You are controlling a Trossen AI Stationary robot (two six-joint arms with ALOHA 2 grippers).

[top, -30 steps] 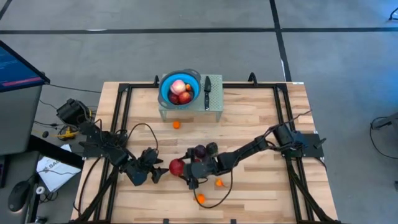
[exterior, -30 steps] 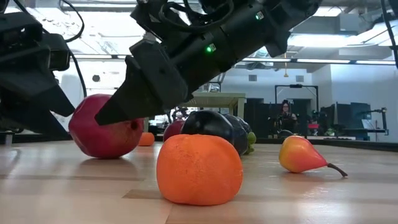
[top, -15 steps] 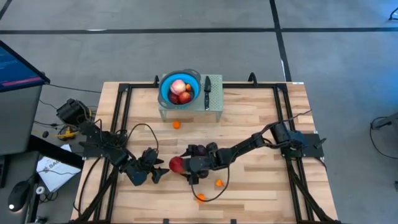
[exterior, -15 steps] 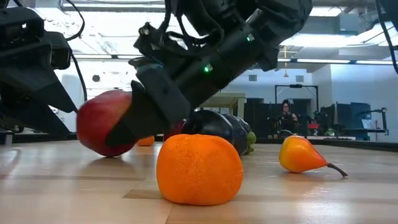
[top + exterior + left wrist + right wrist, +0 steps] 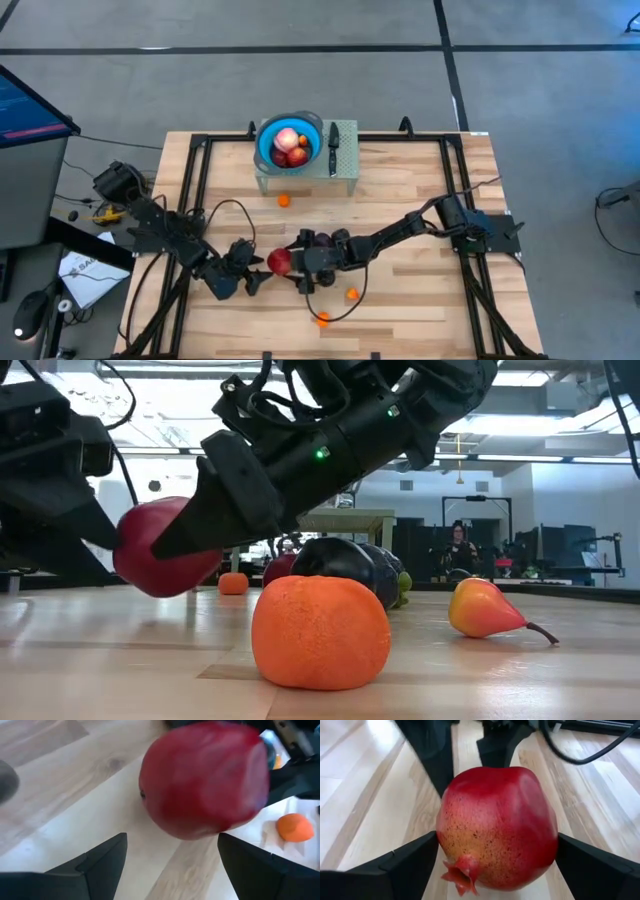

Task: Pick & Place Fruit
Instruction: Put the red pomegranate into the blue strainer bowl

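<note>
A red pomegranate (image 5: 497, 827) is in my right gripper (image 5: 284, 262), near the middle of the table, and also shows in the low view (image 5: 165, 550). My left gripper (image 5: 172, 865) is open and lies low just to the pomegranate's (image 5: 205, 780) left, pointing at it without touching. Dark purple fruits (image 5: 320, 240) rest on the table behind the right gripper. Small orange fruits (image 5: 352, 294) (image 5: 322, 319) (image 5: 284, 200) lie on the wood. More fruit sits in the blue bowl (image 5: 264, 150) at the far edge. My right gripper pinches the pomegranate across its round body (image 5: 450, 845), one finger (image 5: 415, 865) on each side. The fingers come in slanting down from the table's right. The fruit is lifted just clear of the table, its crown (image 5: 462, 872) pointing toward the gripper's wrist.
A black-handled knife (image 5: 333, 145) lies beside the bowl on a small grey stand (image 5: 345, 172). In the low view an orange (image 5: 320, 632) sits close to the camera, with a pear-shaped fruit (image 5: 485, 610) to its right. Black frame rails border the table.
The pomegranate stood on the table a second ago, then tipped, and now hangs lifted clear in the right gripper. The right gripper has moved slightly toward the table's far edge.
</note>
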